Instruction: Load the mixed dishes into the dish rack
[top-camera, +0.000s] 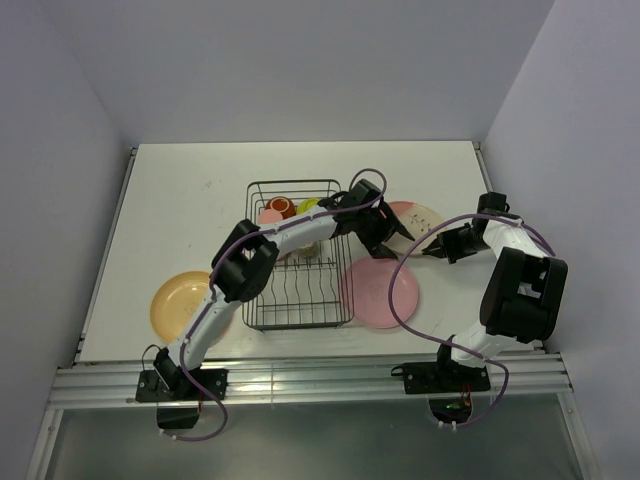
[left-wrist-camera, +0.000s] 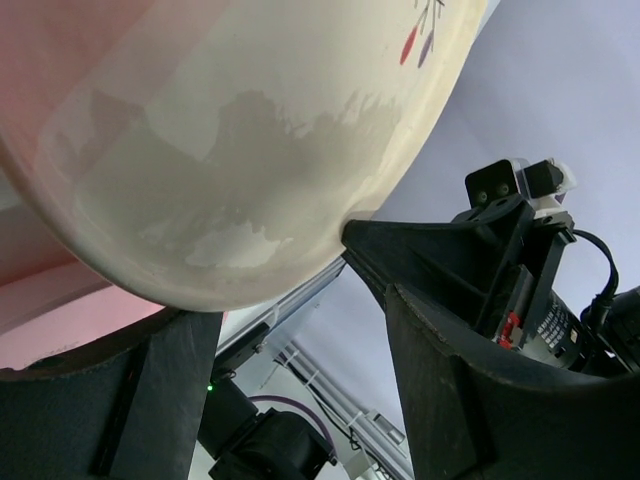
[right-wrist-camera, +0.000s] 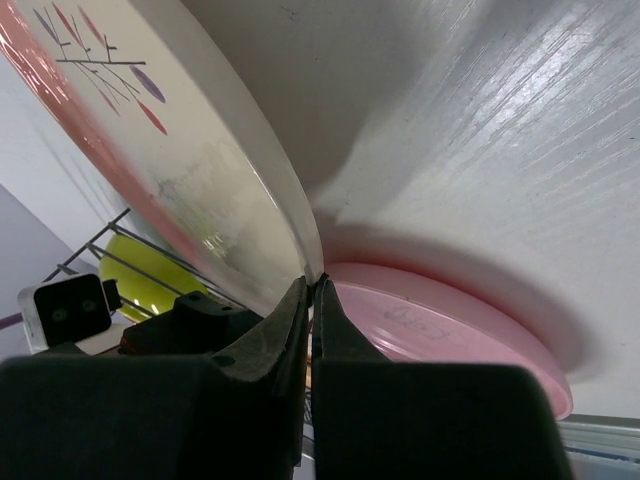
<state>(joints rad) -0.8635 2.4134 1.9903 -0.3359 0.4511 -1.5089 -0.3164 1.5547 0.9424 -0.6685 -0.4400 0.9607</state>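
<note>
Rack contents first: the dish rack (top-camera: 300, 302) holds a red-orange cup (top-camera: 281, 207) and a lime-green bowl (top-camera: 308, 206) at its far end, with something pink (top-camera: 269, 216) just beside the cup. A pale item mid-rack sits under your left arm and I can't tell what it is. The rack's long side runs from near to far.

On the table, the yellow-orange plate (top-camera: 180, 303) lies flat left of the rack and the pink plate (top-camera: 378, 292) lies flat on its right.

The pink-and-cream plate (top-camera: 418, 216) is off the table at the rack's far right corner. It is tilted steeply, with the printed face turned toward the rack and its low rim just above the pink plate.

Your right gripper (right-wrist-camera: 314, 285) is pinched tight on that low rim. Your left gripper (left-wrist-camera: 300, 310) has its fingers spread wide under the plate, and I can't tell whether they touch it. Both wrist views cut off most of the plate.
</note>
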